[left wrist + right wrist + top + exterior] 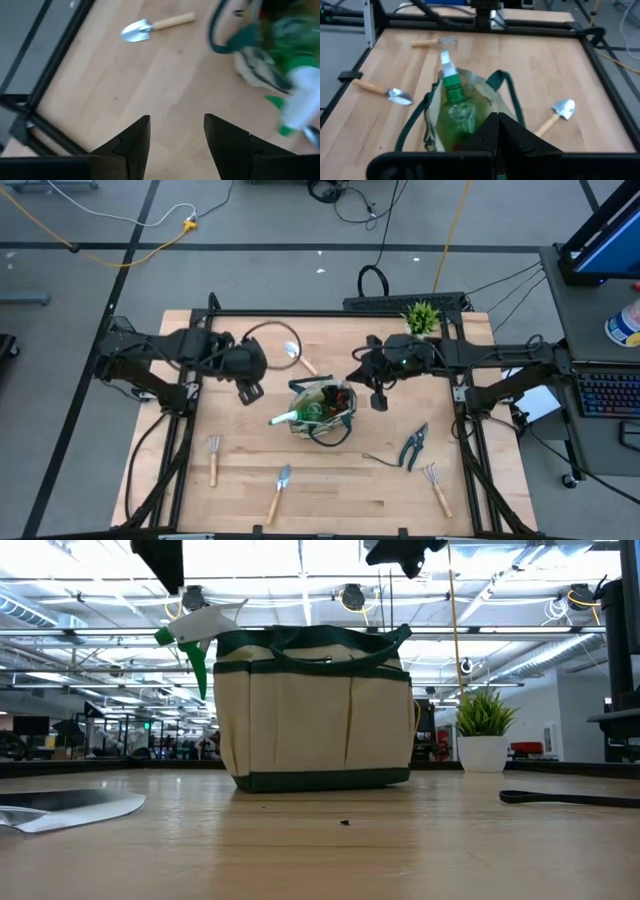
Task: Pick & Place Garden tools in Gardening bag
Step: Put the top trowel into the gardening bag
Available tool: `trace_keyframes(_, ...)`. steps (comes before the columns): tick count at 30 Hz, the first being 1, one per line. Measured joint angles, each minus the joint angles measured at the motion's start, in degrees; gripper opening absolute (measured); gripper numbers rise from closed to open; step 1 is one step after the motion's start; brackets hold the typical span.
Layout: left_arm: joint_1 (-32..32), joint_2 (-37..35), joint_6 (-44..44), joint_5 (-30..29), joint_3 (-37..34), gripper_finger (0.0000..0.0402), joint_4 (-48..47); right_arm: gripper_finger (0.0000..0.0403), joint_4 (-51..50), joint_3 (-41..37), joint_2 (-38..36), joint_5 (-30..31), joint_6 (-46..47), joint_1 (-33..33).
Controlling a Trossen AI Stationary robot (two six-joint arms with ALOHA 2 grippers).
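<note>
- The desk (350, 480) carries the gardening bag (322, 412) at its middle, with the spray bottle (300, 413) already lying in it, white nozzle poking out over the bag's left rim.
- The left gripper (249, 391) hangs just left of the bag, its fingers (134, 141) standing apart and holding nothing; only bare wood shows between them.
- The right gripper (379, 399) hangs just right of the bag, fingers (492, 131) closed on nothing.
- The far trowel (298, 357) lies beyond the bag and slightly to its left, just far-right of the left gripper. Its long axis runs on a slant, blade pointing far-left, wooden handle pointing near-right toward the bag.
- I judge the left arm the nearer one for this trowel, so a short move farther away, with the fingers turned across the handle, looks like the fitting approach.
- The pruning shears (414, 446) lie near-right of the bag, closer to the right arm.
- Two fork-rakes (213, 457) (436, 486) and a second trowel (279, 490) wait along the near edge.
</note>
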Motion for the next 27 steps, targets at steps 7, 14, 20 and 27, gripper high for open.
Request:
trace_keyframes(7,10.8,0.1,9.6,3.7,-4.4,0.0191,3.1,0.0,-2.1,0.0,-3.0,0.0,1.4,-4.3)
trace_keyframes(14,21.5,0.2,19.0,10.0,-8.6,0.0191,11.4,0.0,-4.7,0.0,-6.2,0.0,0.3,-9.5)
trace_keyframes(20,28.5,0.2,20.5,16.5,-10.5,0.0191,22.0,0.0,-5.8,0.0,-8.3,0.0,-5.1,-15.3)
trace_keyframes(27,32.4,1.7,17.5,20.2,-12.3,0.0191,32.2,0.0,-6.2,0.0,-9.0,-0.1,-6.1,-22.7)
